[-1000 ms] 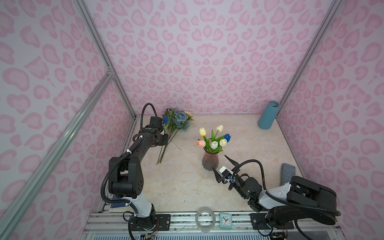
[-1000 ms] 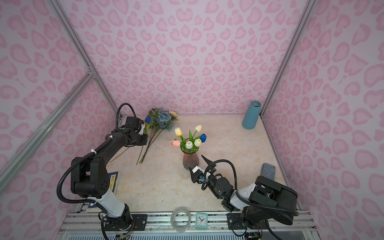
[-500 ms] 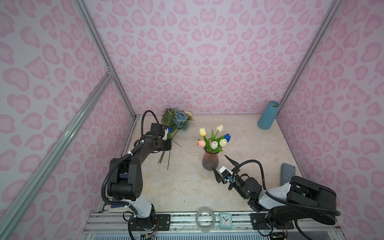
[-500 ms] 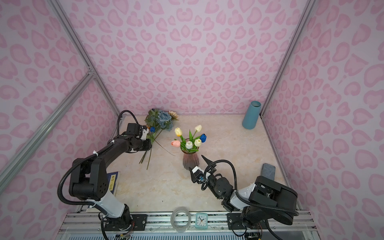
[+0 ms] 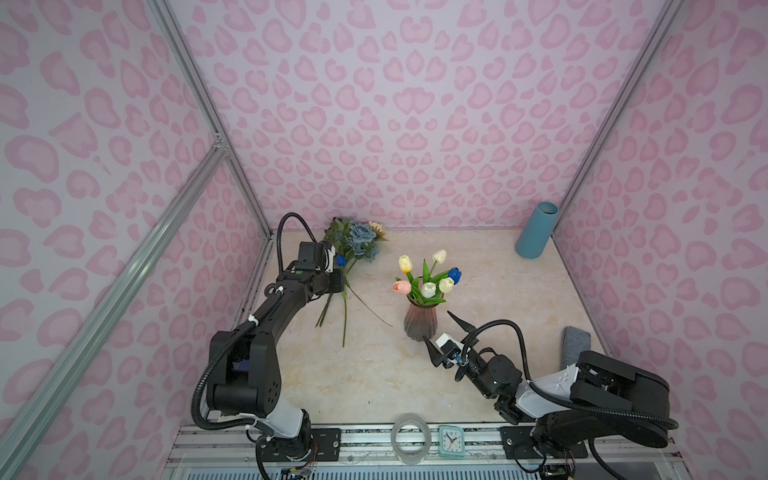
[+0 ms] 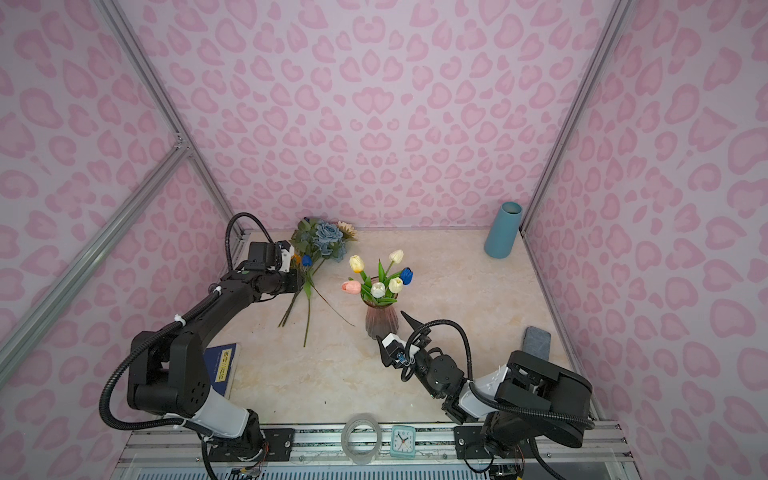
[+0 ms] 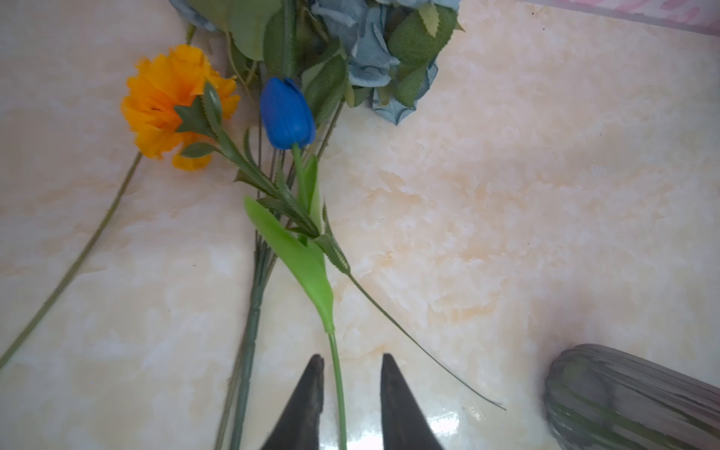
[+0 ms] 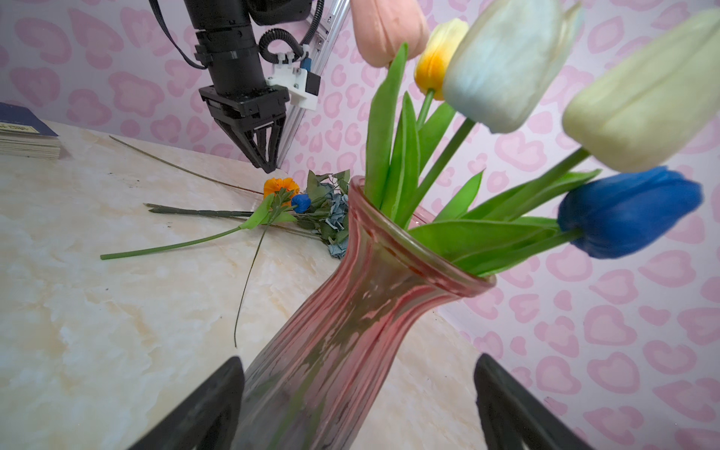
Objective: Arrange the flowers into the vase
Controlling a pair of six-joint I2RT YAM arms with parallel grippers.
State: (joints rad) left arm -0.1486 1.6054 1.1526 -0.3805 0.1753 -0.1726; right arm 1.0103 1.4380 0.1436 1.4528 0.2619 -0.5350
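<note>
While the left gripper (image 7: 351, 356) moves slightly parted above the slim green stem of a blue tulip (image 7: 287, 113), right gripper (image 8: 358, 358) spread wide around ribbed pink glass vase (image 8: 350, 296), glossy marbled bench (image 7: 506, 195).

Two black robot arms, the left arm (image 5: 274, 311) and right arm (image 5: 615, 384), have pale grey segments (image 5: 286, 415). A ribbed black cable (image 5: 279, 237) runs along each; white zip ties (image 5: 252, 319) bind the left one. Black fingers (image 7: 307, 397) taper to points.
</note>
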